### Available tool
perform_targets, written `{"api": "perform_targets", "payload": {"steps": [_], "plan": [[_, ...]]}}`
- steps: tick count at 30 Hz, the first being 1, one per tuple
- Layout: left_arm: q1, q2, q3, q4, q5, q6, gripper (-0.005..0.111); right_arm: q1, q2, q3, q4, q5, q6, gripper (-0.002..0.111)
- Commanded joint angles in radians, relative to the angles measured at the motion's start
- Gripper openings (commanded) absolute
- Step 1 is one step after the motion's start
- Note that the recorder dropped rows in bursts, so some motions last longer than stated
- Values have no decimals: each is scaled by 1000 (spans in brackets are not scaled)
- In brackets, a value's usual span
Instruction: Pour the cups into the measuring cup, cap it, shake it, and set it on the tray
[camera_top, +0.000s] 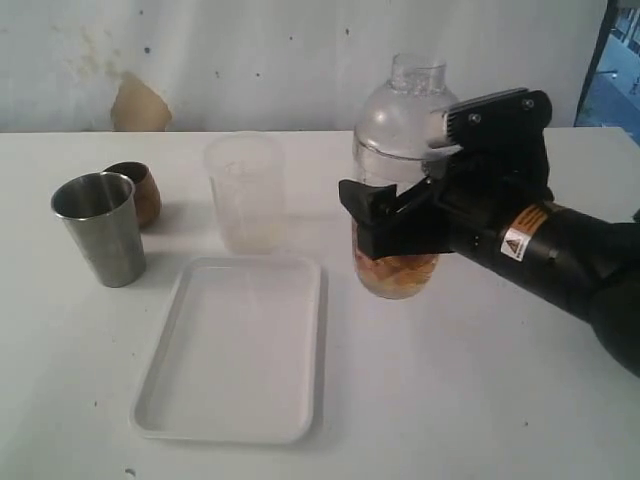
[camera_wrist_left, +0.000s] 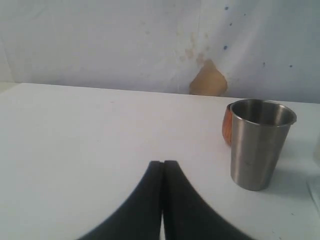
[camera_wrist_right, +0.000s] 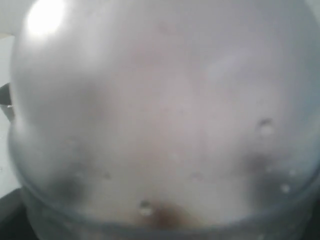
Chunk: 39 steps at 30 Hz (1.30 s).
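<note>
The tray (camera_top: 232, 352) is lying bare in front of me, nothing on it, so the last step is not yet done. The measuring cup (camera_top: 400, 276) is just beside the tray's far right corner, apart from it, and leaning a little. I am judging from that lean that I am carrying it rather than letting it stand, though I cannot see under its base. My right gripper (camera_top: 382, 224) is wrapping its jaws wide around the cup's middle, and I am reading that as a grip on its wall. Amber liquid is sitting in its bottom, so the pouring is looking finished. The cap (camera_top: 394, 120) is sitting on top, so the capping is done. In my right wrist view the dome is filling the frame and droplets are clinging to it. That makes me think the shake is under way or over, but I cannot tell which.

A frosted cup (camera_top: 247, 195) is standing behind the tray, playing no part. The steel tumbler (camera_top: 100, 232) is standing upright at far left, and the copper cup (camera_top: 141, 190) is tucked behind it. My left gripper (camera_wrist_left: 162, 172) is holding its jaws pressed together on nothing, hanging over bare table near the tumbler.
</note>
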Motion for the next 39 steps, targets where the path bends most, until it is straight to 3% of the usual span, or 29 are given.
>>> {"api": "perform_targets", "payload": {"steps": [1, 3, 14, 27, 31, 39], "plan": [[1, -4, 5, 0, -8, -2, 0, 3, -29, -6, -94, -53, 30, 0], [1, -4, 5, 0, -8, -2, 0, -16, -26, -6, 5, -61, 12, 0], [1, -4, 5, 0, -8, -2, 0, -15, -24, -6, -32, -60, 0, 0], [1, -4, 5, 0, -8, -2, 0, -74, 158, -126, 65, -181, -243, 0], [1, -4, 5, 0, -8, -2, 0, -135, 267, -253, 67, -167, -229, 0], [1, -4, 5, 0, -8, -2, 0, -165, 513, -622, 60, 87, -204, 0]]}}
